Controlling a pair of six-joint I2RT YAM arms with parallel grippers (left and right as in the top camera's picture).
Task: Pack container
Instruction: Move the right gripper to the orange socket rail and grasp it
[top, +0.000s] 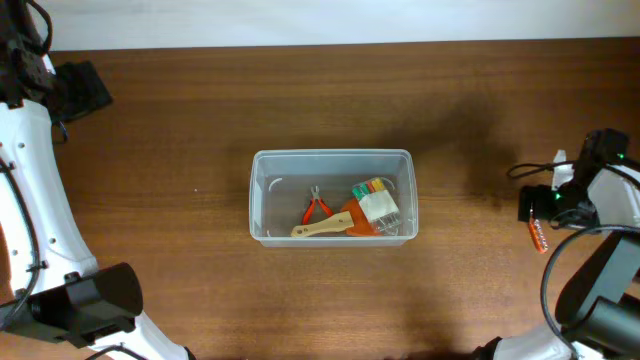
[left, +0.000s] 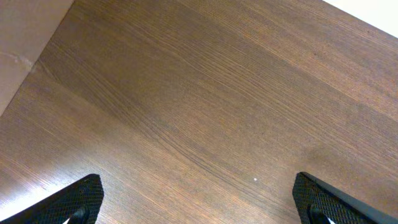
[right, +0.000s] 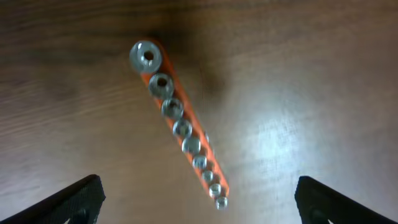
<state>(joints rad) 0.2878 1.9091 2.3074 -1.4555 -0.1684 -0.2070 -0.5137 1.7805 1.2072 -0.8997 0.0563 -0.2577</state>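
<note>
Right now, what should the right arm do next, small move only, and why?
Probably lower the right gripper straight down: the orange rail of silver metal sockets lies on the brown wooden table beneath its open black fingers, outside the clear plastic rectangular tub. The rail lies diagonally, so a slight wrist turn may help.
</note>
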